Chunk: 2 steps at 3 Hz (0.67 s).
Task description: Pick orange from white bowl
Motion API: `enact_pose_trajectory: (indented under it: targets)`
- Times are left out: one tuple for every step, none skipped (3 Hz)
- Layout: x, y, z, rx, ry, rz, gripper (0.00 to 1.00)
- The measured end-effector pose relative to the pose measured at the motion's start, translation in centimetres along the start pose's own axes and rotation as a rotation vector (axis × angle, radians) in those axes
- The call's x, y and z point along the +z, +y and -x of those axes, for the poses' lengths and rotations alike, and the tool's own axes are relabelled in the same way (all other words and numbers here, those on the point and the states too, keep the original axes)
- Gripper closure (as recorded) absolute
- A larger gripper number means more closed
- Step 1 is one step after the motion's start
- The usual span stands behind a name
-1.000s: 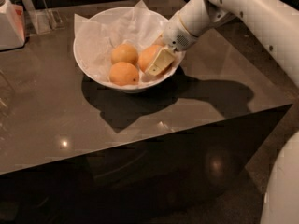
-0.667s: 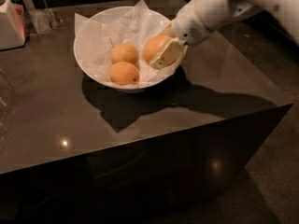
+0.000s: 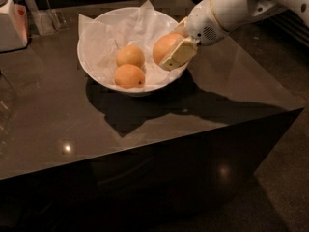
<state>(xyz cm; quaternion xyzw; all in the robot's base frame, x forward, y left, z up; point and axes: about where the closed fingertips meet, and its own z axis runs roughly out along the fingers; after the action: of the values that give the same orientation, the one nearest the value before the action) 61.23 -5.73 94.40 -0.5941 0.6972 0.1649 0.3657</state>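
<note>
The white bowl [image 3: 91, 69] stands on the dark table, lined with crumpled white paper whose corners stick up over the rim. Two smaller yellow-orange fruits [image 3: 130, 56] lie in its middle. The orange [image 3: 164, 46], larger and deeper in colour, is held at the bowl's right side, lifted above the lining. My gripper [image 3: 175, 46] reaches in from the upper right and is shut on the orange, with one cream-coloured finger [image 3: 179, 55] across its front.
A dark glossy table [image 3: 63, 129] holds the bowl; its front and right edges drop off close by. A white container [image 3: 10, 25] and a clear stand [image 3: 46, 18] sit at the far left corner.
The gripper has risen with the orange, lifting it off the lining at the bowl's right side. The two smaller fruits have stayed in place.
</note>
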Motion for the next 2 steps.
enact_pose_trajectory:
  targets:
    - [-2.0, 2.2, 1.2, -0.016, -0.067, -0.022, 1.00]
    - [-6.4, 6.7, 1.9, -0.027, -0.132, -0.101, 1.00]
